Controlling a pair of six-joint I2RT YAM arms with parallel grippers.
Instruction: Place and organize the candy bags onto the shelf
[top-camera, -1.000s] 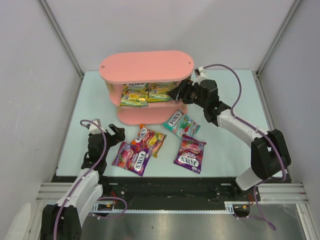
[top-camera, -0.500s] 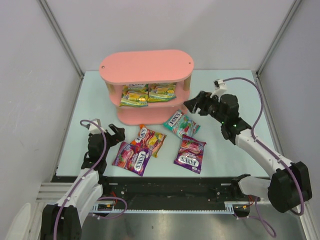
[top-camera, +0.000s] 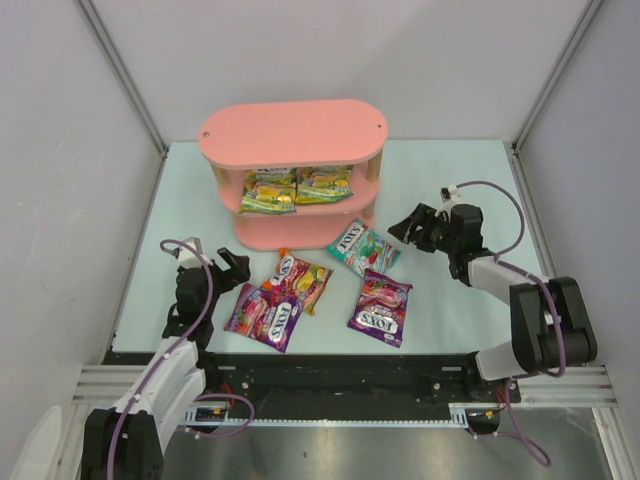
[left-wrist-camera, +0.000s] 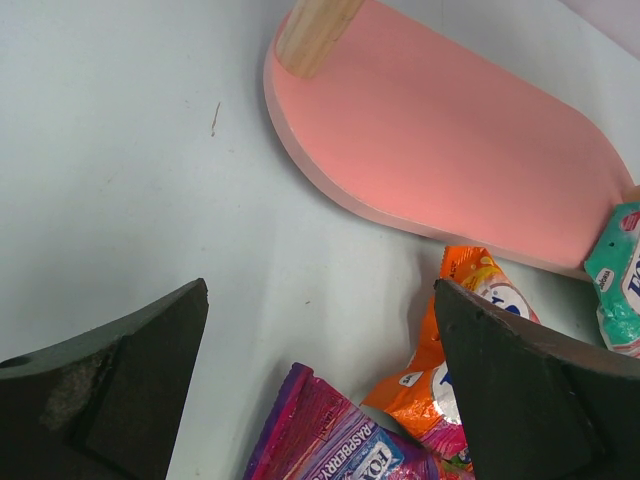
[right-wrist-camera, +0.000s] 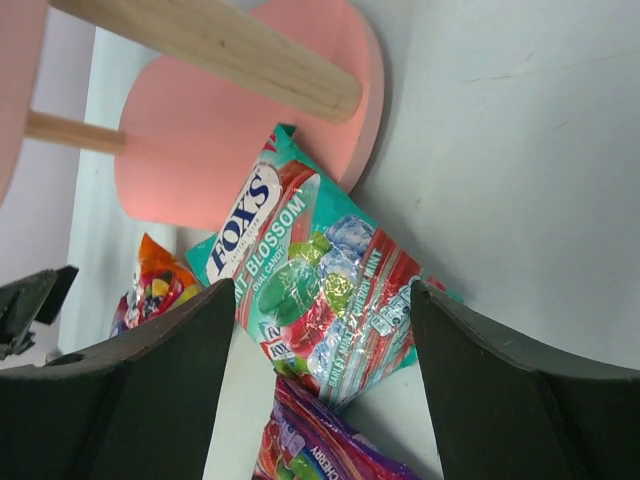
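The pink shelf (top-camera: 290, 135) stands at the back with two yellow-green candy bags (top-camera: 270, 190) (top-camera: 322, 185) on its middle tier. On the table in front lie a teal bag (top-camera: 362, 248), a red-orange bag (top-camera: 300, 280) and two purple bags (top-camera: 265, 315) (top-camera: 381, 307). My right gripper (top-camera: 410, 225) is open just right of the teal bag (right-wrist-camera: 310, 280), which shows past its jaws (right-wrist-camera: 322, 290); it holds nothing. My left gripper (top-camera: 228, 268) is open and empty (left-wrist-camera: 320, 285), left of the red-orange bag (left-wrist-camera: 470, 350) and a purple bag (left-wrist-camera: 340, 440).
The shelf's bottom board (left-wrist-camera: 450, 150) and a wooden post (right-wrist-camera: 220, 45) are close ahead of both wrists. White enclosure walls ring the pale green table (top-camera: 450, 180), with bare surface to the right of the shelf.
My right arm has drawn back from the shelf's right end, moving right and toward the near side, beside the teal bag. Its jaws narrowed slightly. The left arm has not moved.
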